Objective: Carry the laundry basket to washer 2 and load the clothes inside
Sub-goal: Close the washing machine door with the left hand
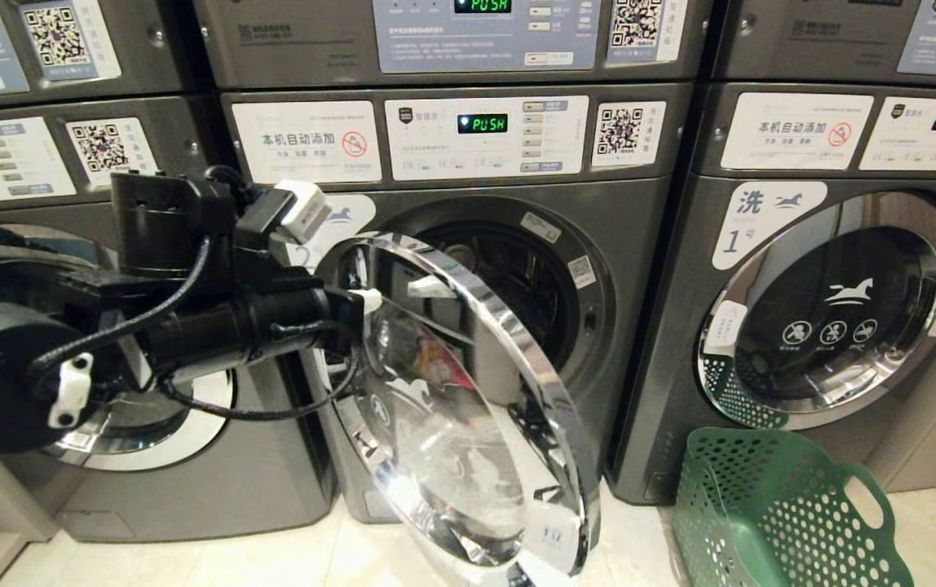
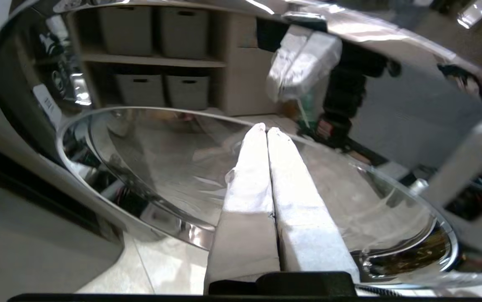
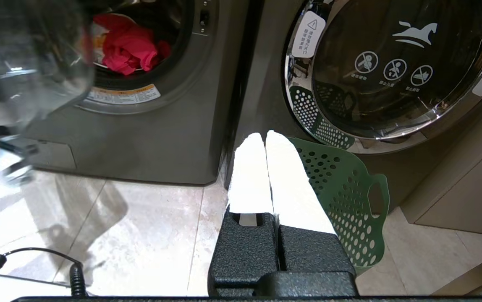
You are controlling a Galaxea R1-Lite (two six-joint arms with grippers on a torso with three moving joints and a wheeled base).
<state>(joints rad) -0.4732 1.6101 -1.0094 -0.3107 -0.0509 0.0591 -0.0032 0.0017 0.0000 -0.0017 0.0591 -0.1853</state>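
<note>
Three grey front-loaders face you; washer 2 (image 1: 517,269) is the middle one at 12 o'clock, its chrome-ringed round glass door (image 1: 468,408) swung wide open toward you. Left gripper (image 2: 266,129) has its two white, tapered fingers (image 2: 249,176) pressed together, holding nothing, tips against the door's curved glass near the chrome rim. In the head view the black left arm reaches in from 9 o'clock to the door's upper edge.

Clothes (image 3: 129,46) lie inside the drum: a crumpled soft pink-red garment with a bit of yellow-orange beside it, seen through the open port from the right wrist view.

Laundry basket (image 1: 770,514), dark green flexible plastic, walls dotted with round holes, one cut-out handle loop showing, stands on the pale glossy tile floor (image 3: 140,226) at 4 o'clock, just in front of the washer marked 1 (image 1: 835,310), whose door is closed. You can see no garments in the part of the basket in view.

Right gripper (image 3: 265,136) hangs low over the floor near the basket, white fingers shut together, empty.
</note>
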